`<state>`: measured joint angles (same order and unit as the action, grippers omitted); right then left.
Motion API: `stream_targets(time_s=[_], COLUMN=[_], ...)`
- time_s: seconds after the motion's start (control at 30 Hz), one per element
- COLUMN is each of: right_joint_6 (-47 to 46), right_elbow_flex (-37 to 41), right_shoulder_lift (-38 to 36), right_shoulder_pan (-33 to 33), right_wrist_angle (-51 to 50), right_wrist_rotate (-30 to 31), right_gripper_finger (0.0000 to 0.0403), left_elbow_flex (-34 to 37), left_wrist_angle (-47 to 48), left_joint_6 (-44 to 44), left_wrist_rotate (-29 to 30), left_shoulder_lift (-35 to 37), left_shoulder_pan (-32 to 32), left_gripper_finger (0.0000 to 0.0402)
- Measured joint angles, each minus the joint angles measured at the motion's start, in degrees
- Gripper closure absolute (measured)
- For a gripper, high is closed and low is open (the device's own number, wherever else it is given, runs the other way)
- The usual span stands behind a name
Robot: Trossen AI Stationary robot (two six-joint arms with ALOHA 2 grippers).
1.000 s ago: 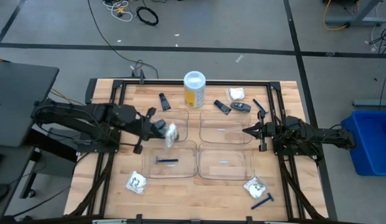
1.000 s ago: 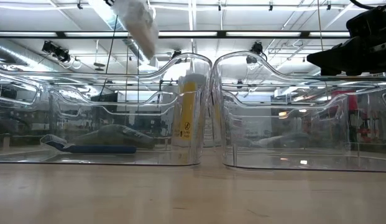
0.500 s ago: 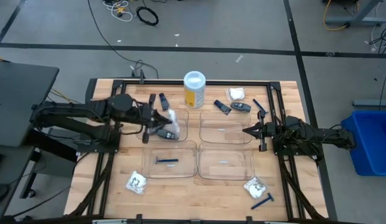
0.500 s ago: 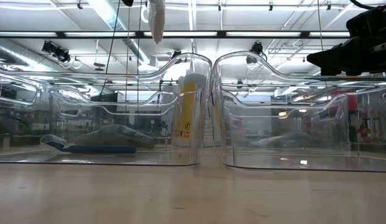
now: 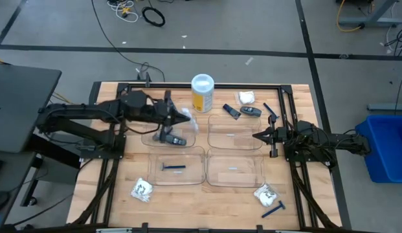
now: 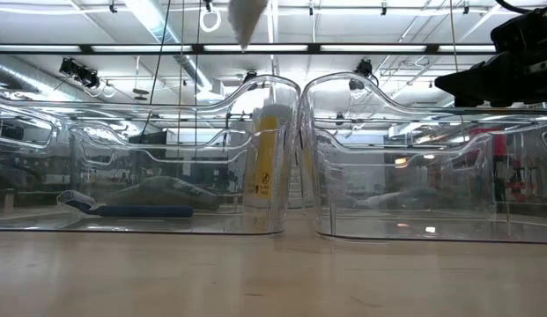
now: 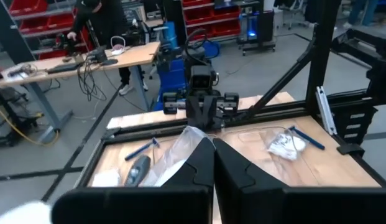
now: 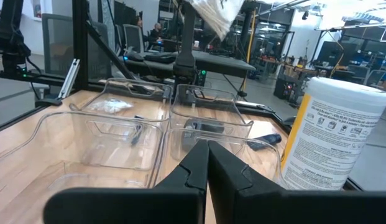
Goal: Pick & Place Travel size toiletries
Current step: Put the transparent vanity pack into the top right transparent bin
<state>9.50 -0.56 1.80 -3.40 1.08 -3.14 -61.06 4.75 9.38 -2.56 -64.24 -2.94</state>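
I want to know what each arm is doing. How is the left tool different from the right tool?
The left tool is shut on a white crinkly packet, lifted over the far left tray. The right tool is shut too, but holds nothing. The left arm stretches out across the table; the right tool waits beside the far right tray. Both are dark, two-fingered tools.

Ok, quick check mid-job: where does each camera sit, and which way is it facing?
High: above, straight down; both arms, left gripper holding a white packet.
Low: table height, looking through the clear trays; the packet hangs at top.
Left wrist: over its shut fingers toward the right arm.
Right wrist: over the right gripper toward the yellow canister.
All four show the packet.
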Motion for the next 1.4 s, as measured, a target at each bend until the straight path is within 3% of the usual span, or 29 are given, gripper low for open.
stream_targets(time_s=[0.3, 0.53, 1.4], right_joint_6=[0.0, 0.0, 0.0], right_elbow_flex=[-0.02, 0.0, 0.0], right_shoulder_lift=[0.0, 0.0, 0.28], right_shoulder_pan=[0.0, 0.0, 0.0], right_wrist_angle=[0.0, 0.0, 0.07], right_wrist_rotate=[-0.11, 0.0, -0.04], right_gripper_finger=[0.039, 0.039, 0.039], left_elbow_flex=[-10.53, -14.91, -15.86], left_wrist_angle=[1.05, 0.84, -5.06], left_joint_6=[1.82, 1.89, 0.4], left_wrist_rotate=[-1.74, -1.85, 0.47], left_shoulder_lift=[-11.18, -17.81, -30.0], left_shoulder_pan=[-1.27, -2.49, -5.26], left_gripper_finger=[0.0401, 0.0401, 0.0401])
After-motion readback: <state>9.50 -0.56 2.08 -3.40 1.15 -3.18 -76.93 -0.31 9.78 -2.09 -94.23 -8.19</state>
